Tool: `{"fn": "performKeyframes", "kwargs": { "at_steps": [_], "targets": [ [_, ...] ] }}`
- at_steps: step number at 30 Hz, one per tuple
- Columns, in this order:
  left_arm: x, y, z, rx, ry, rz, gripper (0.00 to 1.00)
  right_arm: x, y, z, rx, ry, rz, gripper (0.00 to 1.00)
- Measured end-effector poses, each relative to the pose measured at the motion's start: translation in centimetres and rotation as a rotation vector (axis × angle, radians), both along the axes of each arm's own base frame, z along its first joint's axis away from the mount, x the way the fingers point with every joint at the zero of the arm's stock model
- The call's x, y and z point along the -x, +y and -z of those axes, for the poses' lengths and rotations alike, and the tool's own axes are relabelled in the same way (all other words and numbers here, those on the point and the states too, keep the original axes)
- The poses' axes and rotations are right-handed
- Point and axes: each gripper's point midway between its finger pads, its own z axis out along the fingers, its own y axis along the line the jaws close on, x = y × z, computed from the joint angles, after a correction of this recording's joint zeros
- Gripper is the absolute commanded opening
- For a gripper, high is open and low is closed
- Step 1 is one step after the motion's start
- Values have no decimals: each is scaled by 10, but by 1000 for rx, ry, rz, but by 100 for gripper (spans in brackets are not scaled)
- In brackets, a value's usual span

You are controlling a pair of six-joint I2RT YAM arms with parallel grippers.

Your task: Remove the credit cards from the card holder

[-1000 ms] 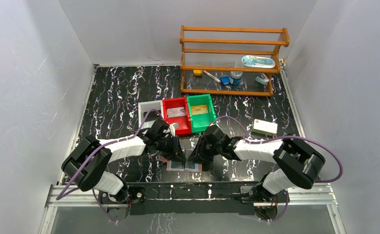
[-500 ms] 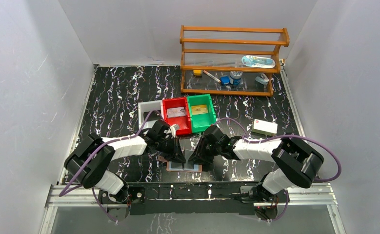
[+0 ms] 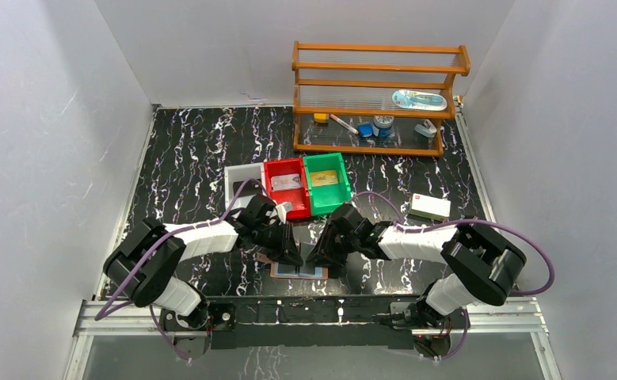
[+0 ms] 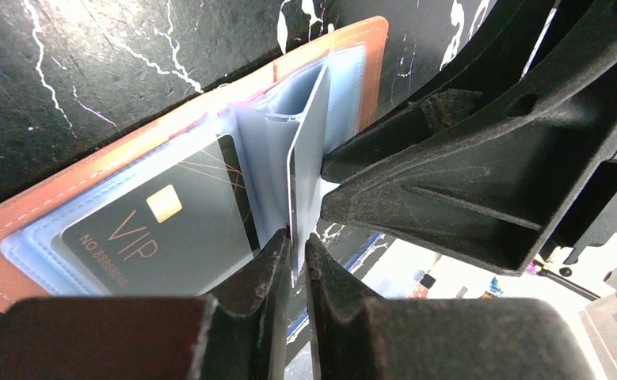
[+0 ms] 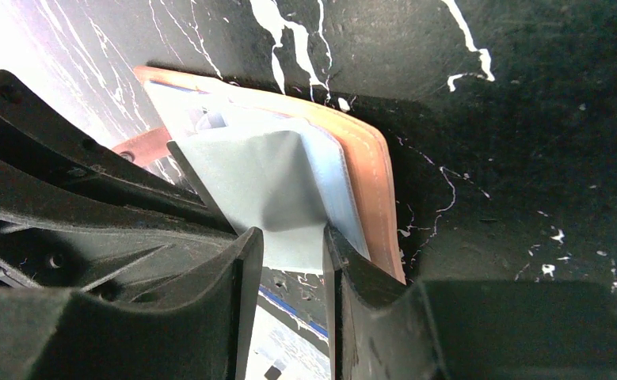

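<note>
The card holder (image 3: pixel 298 270), reddish-brown leather, lies open on the black marbled table near its front edge. In the left wrist view its left pale-blue pocket holds a dark VIP card (image 4: pixel 150 229). A middle pocket leaf (image 4: pixel 309 150) stands upright. My left gripper (image 4: pixel 297 241) is shut on a thin white card edge (image 4: pixel 291 186) at that leaf. My right gripper (image 5: pixel 293 249) has its jaws a little apart, straddling the pale-blue pocket leaf (image 5: pixel 269 186) beside the leather cover (image 5: pixel 368 182). Both grippers meet over the holder in the top view, the left (image 3: pixel 292 257) and the right (image 3: pixel 315 257).
A red bin (image 3: pixel 286 184) and a green bin (image 3: pixel 326 180), each with a card inside, stand just behind the grippers, with a grey tray (image 3: pixel 236 179) to their left. A white box with a red mark (image 3: pixel 430 207) lies right. A wooden rack (image 3: pixel 376 99) stands at the back.
Both grippers stay at the card holder. The left arm has shifted very slightly; nothing else has visibly moved.
</note>
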Motion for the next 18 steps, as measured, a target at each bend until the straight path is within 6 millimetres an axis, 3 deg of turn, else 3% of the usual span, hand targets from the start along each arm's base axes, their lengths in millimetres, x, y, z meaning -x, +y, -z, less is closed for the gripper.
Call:
{"fn": "performKeyframes", "kwargs": {
  "at_steps": [9,18],
  "targets": [
    [1,0,-8,22,-27,7,0,0,0,0,2,0,4,43],
    [2,4,-5,1,-34,9,0,-1,-1,1,5,3,10,43]
  ]
}}
